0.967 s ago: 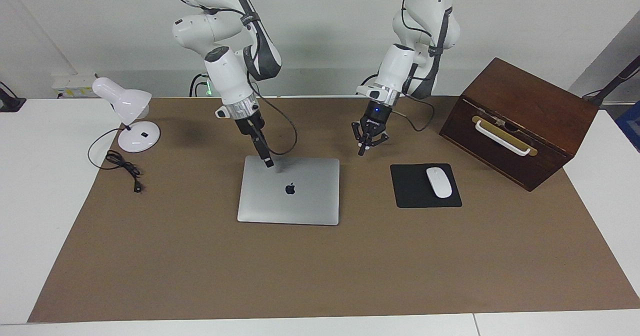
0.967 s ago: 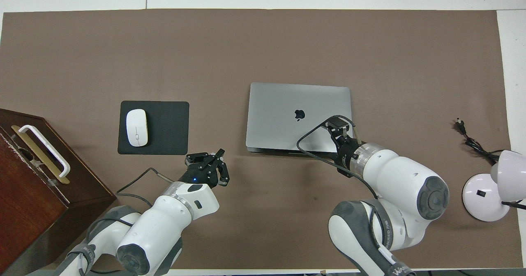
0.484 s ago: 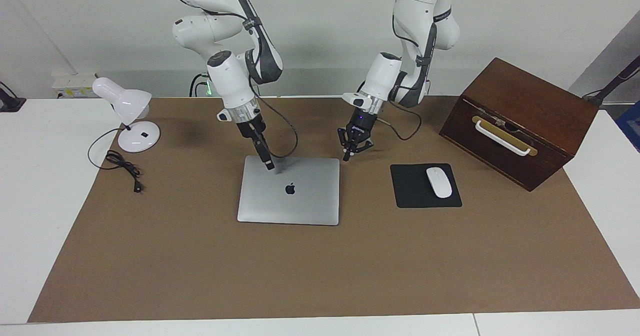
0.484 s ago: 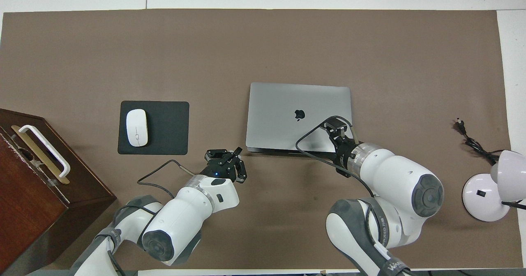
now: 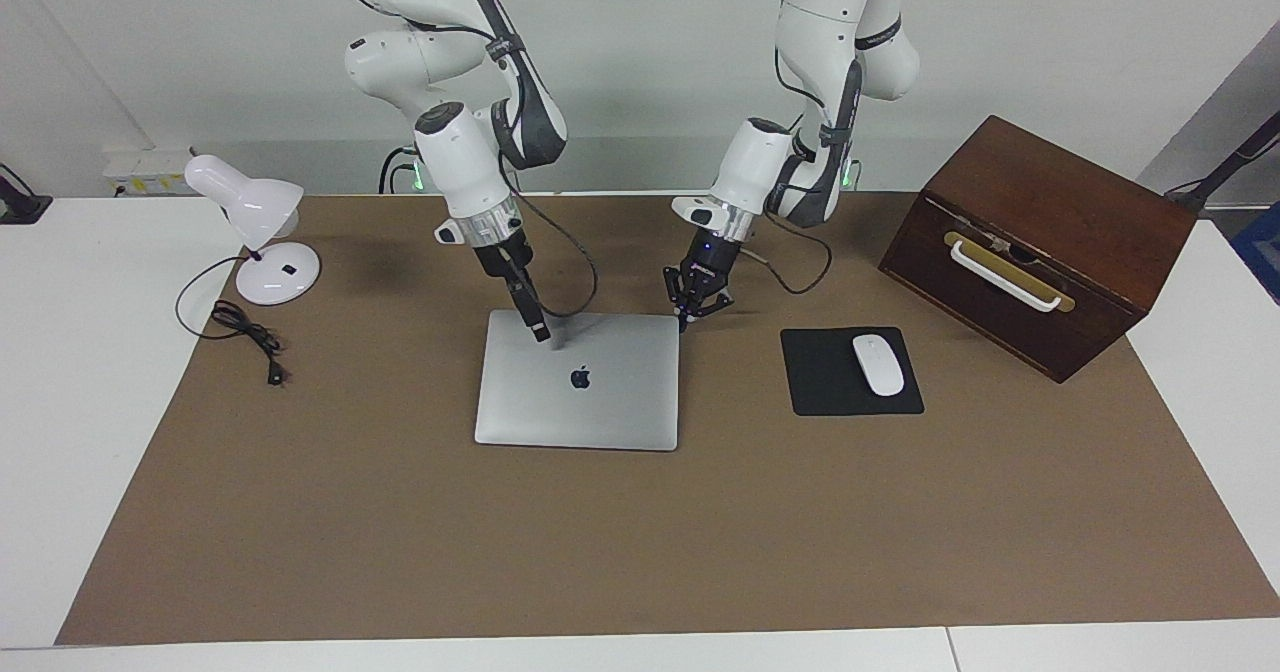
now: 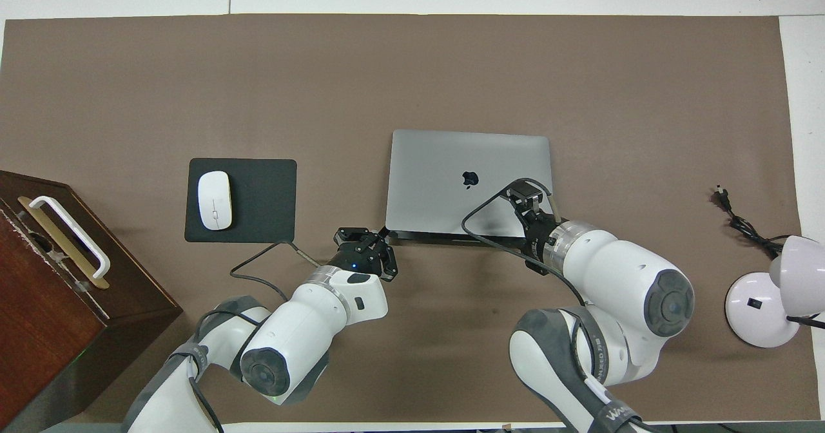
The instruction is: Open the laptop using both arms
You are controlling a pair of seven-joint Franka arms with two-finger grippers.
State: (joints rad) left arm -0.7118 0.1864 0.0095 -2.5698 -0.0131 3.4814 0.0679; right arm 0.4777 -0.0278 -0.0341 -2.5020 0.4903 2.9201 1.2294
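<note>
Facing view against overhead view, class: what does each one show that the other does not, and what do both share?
Only the facing view shows the wall, the arms' upper links and the wooden box's front whole. Only the overhead view shows the arms from above, with the right arm hiding part of the laptop. Both share the partly open laptop, mouse on its black pad, lamp, the shut left gripper at the laptop's corner, and the right gripper on the lid.

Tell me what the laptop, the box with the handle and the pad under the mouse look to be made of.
Laptop: likely brushed aluminium; matte silver-grey lid, even soft sheen.
Box: dark stained wood, faint grain showing; its handle looks like white plastic or painted metal.
Mouse pad: matte black, probably fabric or rubber; no glare.
</note>
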